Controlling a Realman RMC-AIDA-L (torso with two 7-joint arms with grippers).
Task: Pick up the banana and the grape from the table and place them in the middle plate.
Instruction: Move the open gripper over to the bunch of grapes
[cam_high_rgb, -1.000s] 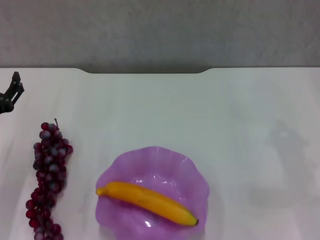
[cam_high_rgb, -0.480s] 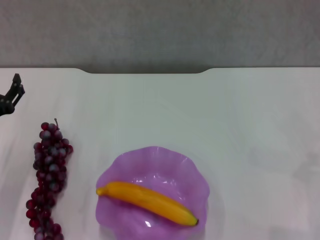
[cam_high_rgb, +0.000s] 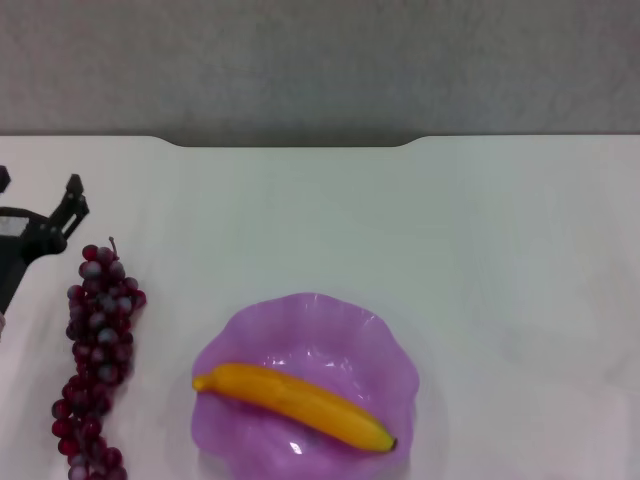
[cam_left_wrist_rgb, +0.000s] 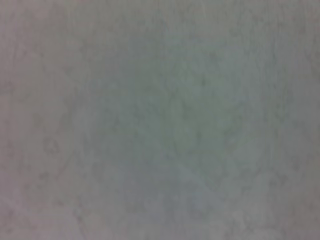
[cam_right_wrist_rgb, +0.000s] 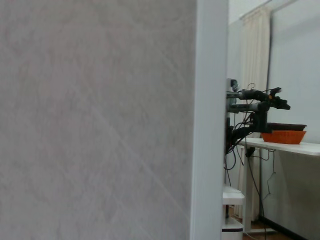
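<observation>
Left end effector advanced toward the grape

Left end effector (cam_high_rgb: 40, 215), fingers spread, had moved right, high above the worktop and not yet at the grape (cam_high_rgb: 97, 360); the banana (cam_high_rgb: 295, 405) lay in the plate (cam_high_rgb: 300, 310). Grape pickup remained.

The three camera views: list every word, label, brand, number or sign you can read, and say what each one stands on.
None: no view shows readable text.
The banana, the grape, the middle plate and the table carry no print.
The left gripper, high above the worktop, shows no label.
The left wrist view shows only a plain blurred surface.
The far equipment in the right wrist view is too small to show any marking.
</observation>
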